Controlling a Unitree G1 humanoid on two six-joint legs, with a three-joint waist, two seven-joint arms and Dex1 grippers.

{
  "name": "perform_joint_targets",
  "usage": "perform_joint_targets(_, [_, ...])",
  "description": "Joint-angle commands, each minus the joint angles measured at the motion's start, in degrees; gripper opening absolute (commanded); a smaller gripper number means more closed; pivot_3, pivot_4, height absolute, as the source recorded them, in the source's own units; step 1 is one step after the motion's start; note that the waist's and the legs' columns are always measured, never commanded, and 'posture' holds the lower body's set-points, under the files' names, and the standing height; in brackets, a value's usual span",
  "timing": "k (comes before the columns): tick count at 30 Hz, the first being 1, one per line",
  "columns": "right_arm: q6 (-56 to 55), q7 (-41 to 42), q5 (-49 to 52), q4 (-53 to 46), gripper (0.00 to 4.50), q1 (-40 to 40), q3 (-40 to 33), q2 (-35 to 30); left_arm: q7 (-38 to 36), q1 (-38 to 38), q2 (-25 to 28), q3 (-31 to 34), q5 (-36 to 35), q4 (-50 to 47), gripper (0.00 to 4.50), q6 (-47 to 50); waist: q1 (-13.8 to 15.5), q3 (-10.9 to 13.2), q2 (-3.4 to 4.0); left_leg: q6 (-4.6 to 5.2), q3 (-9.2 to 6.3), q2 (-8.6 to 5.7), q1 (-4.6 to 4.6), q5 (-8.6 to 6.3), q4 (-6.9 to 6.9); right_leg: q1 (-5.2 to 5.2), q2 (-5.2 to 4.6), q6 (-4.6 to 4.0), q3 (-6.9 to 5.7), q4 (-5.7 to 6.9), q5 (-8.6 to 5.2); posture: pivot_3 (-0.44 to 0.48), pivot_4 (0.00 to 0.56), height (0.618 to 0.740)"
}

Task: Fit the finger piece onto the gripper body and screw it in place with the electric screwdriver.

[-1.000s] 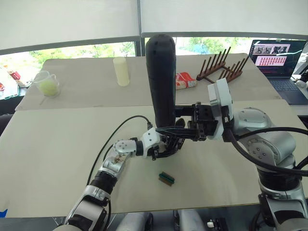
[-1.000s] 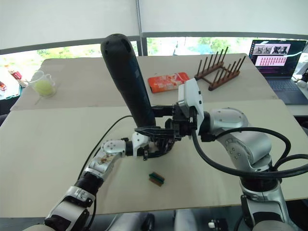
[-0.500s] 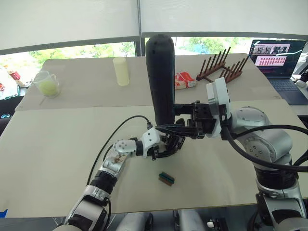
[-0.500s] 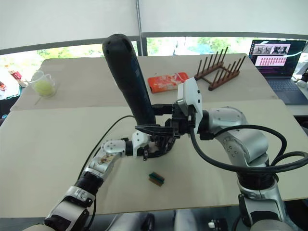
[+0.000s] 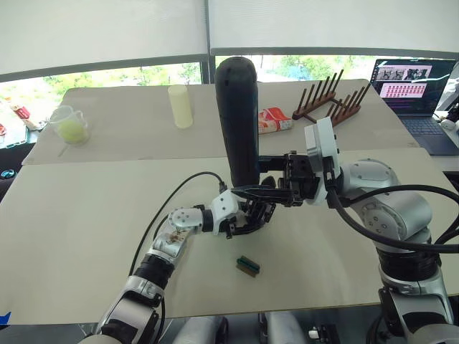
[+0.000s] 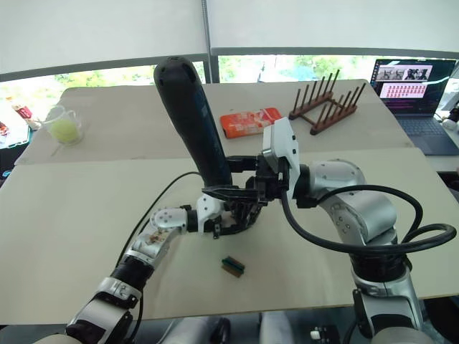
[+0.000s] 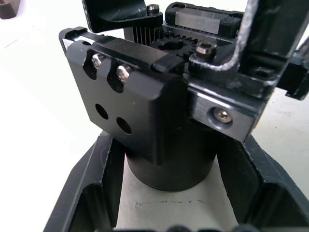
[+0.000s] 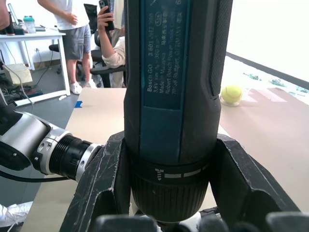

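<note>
Jaws of the right gripper (image 5: pixel 276 188) clamp the lower barrel of the electric screwdriver (image 5: pixel 239 118), held nearly upright, rounded end up; jaws of the left gripper (image 5: pixel 252 217) hug the round base of the gripper body (image 7: pixel 159 121) at mid-worktop (image 5: pixel 79 215), directly beneath the tool; a small green-brown block (image 5: pixel 247 265) lies nearby; finger piece cannot be made out.

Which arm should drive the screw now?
Right. Its claw already grips the electric screwdriver upright over the gripper body, which the left claw is busy bracing.
</note>
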Motion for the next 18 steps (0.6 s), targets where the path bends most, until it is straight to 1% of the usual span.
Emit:
perform_joint_targets(1, [-2.7,0.4,0.4,-1.4,1.90,-1.3,-1.3,0.4,-0.1,0.0,0.2,-0.1,-0.3,-1.8,2.27,0.0,0.0,0.0,0.00,0.00,0.00,0.00,0.00,0.00,0.00,0.00,0.00,0.00,0.00,0.00,0.00,0.000,0.150,0.740])
perform_joint_targets(18, [-2.9,1.4,-0.3,-0.3,1.90,-1.4,-1.0,0.6,0.2,0.5,0.2,0.0,-0.4,-2.5,2.27,0.2,0.0,0.0,0.00,0.00,0.00,0.00,0.00,0.00,-0.02,-0.02,0.00,0.00,0.00,0.00,0.00,0.000,0.150,0.740])
